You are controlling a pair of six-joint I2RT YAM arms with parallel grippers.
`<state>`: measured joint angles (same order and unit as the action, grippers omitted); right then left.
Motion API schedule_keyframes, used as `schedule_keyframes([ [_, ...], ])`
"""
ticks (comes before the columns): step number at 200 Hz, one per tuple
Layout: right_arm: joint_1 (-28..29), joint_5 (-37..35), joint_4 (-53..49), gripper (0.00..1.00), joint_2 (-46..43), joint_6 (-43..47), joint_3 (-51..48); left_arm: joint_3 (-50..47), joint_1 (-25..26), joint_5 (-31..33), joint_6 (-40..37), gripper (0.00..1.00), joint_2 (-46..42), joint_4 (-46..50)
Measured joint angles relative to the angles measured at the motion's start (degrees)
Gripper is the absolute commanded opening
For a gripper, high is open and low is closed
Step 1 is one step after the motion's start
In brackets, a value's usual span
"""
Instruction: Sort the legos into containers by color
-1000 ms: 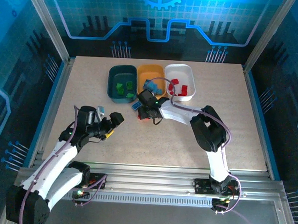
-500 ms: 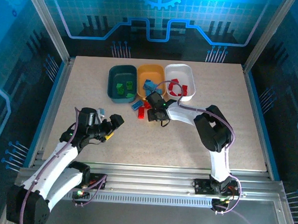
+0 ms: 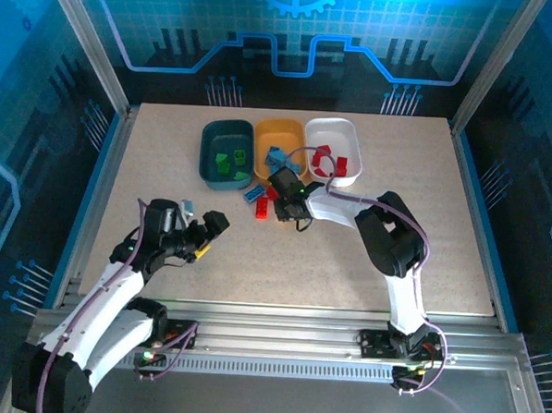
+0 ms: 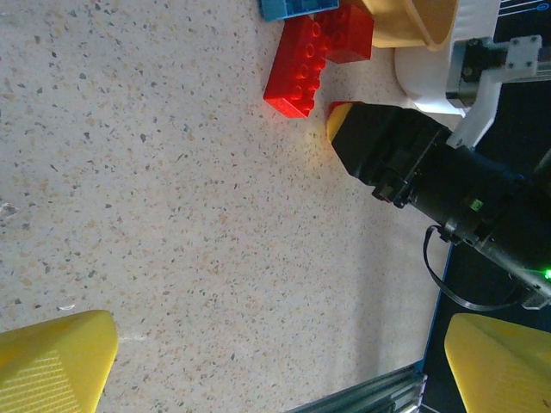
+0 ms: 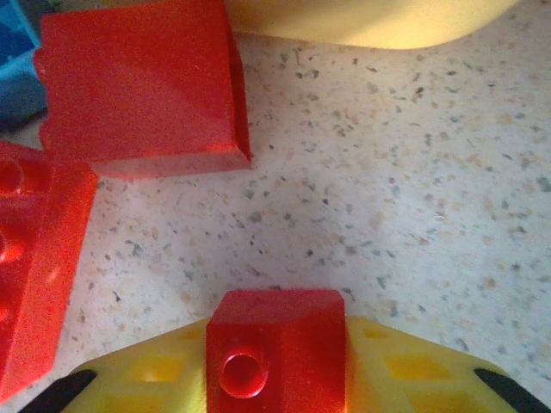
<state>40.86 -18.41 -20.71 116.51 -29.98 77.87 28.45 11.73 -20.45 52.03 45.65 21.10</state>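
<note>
Looking along the right wrist, we saw the right tool [image 5: 275,391] closed on a small red brick [image 5: 275,331], yellow fingers [image 5: 138,379] against both its sides, close above the counter [image 5: 413,198] and near the orange-yellow tray [image 5: 362,17]. A larger red brick [image 5: 138,82] lay on the counter just beyond. The left tool [image 4: 275,366] hung spread wide with nothing in it, well apart from the teal tray [image 3: 205,152] and the white tray [image 3: 334,123].

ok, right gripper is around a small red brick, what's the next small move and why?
Probably a short straight lift, before heading to the white tray. The small red brick looks seated between the right gripper's fingers, two other red bricks lie close beside it on the table, and the white tray already holds red ones.
</note>
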Motion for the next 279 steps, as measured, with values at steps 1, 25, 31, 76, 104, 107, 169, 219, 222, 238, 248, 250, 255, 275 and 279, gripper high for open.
schedule_keyframes([
  [1, 0.0, -0.1, 0.0, 0.36, -0.1, 0.0, -0.1, 0.0, 0.0, 0.0, 0.0, 0.99, 0.0, 0.0],
  [25, 0.0, -1.4, -0.6, 0.36, -4.3, 1.2, -1.2, -0.1, 0.0, 0.0, 0.2, 0.99, 0.6, -0.1],
  [31, 0.0, -2.1, -0.7, 0.36, -5.6, 1.8, -1.2, -0.1, 0.0, 0.0, 0.2, 0.99, 0.9, -0.1],
  [76, -6.1, -3.4, -1.3, 0.37, -9.6, 5.7, 4.2, -1.5, 1.5, 0.0, 1.8, 0.99, 4.1, -3.9],
  [104, -16.7, -0.7, -2.1, 0.38, -5.6, 6.1, 10.8, -2.4, 5.6, 0.0, 2.6, 0.99, 9.1, -7.8],
  [107, -17.6, -0.5, -2.0, 0.38, -5.1, 6.1, 11.3, -2.4, 6.0, -0.1, 2.6, 0.99, 9.7, -8.2],
  [169, -23.3, 5.4, -6.6, 0.74, 4.7, 7.3, 19.9, -3.2, 8.5, -1.3, 3.4, 0.99, 13.6, -15.1],
  [219, -18.8, 2.7, -4.2, 0.82, -5.7, 6.3, 10.0, -3.2, 8.5, 0.1, 3.4, 0.99, 13.4, -15.2],
  [222, -17.6, 2.2, -4.0, 0.83, -6.8, 5.9, 9.1, -3.2, 8.5, 0.4, 3.4, 0.99, 13.2, -14.9],
  [238, -10.3, -0.7, -2.2, 0.85, -11.3, 4.3, 5.5, -3.3, 8.4, 3.3, 3.4, 0.99, 11.5, -12.8],
  [248, -5.0, -1.6, -0.8, 0.86, -12.3, 3.4, 4.5, -3.5, 8.1, 5.1, 3.5, 0.99, 9.7, -10.8],
  [250, -3.7, -1.7, -0.6, 0.86, -12.3, 2.9, 4.4, -3.5, 7.9, 5.5, 3.5, 0.99, 9.2, -10.4],
  [255, -1.2, -1.9, 0.0, 0.86, -12.0, 2.4, 4.3, -3.7, 7.6, 6.4, 3.6, 0.99, 8.1, -9.2],
  [275, 4.8, -1.9, 0.5, 0.87, -8.2, 0.2, 5.1, -4.5, 5.1, 9.1, 3.8, 0.99, 3.6, -4.9],
  [279, 5.3, -1.8, 0.4, 0.87, -7.0, -0.3, 5.6, -4.6, 4.5, 9.5, 3.9, 0.99, 2.6, -4.1],
])
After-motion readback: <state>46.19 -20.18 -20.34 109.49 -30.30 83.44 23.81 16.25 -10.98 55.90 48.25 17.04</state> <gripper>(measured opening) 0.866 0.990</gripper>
